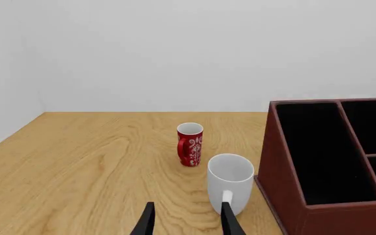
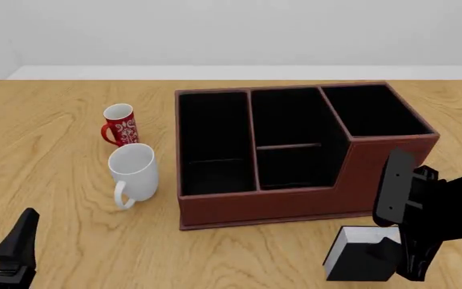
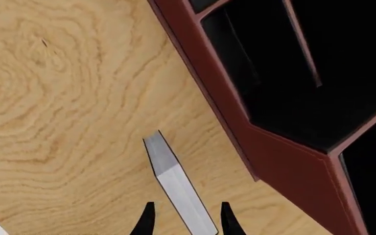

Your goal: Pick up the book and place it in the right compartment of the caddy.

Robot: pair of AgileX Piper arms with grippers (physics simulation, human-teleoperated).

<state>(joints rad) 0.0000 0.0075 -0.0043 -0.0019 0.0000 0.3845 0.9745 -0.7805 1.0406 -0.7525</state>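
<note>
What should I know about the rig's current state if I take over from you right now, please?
Right gripper: fingers straddle the book, which stands on edge on the table in front of the caddy; the pictures do not show whether they have closed on it.
Left gripper: open, holding nothing, near the white mug left of the caddy.
Right compartment: nothing in it.
Done: right arm has reached the book.
Left: secure the grip, lift the book over the tall wall, set it in the right compartment, release.
Red mug stands behind the white one, out of the path.
</note>
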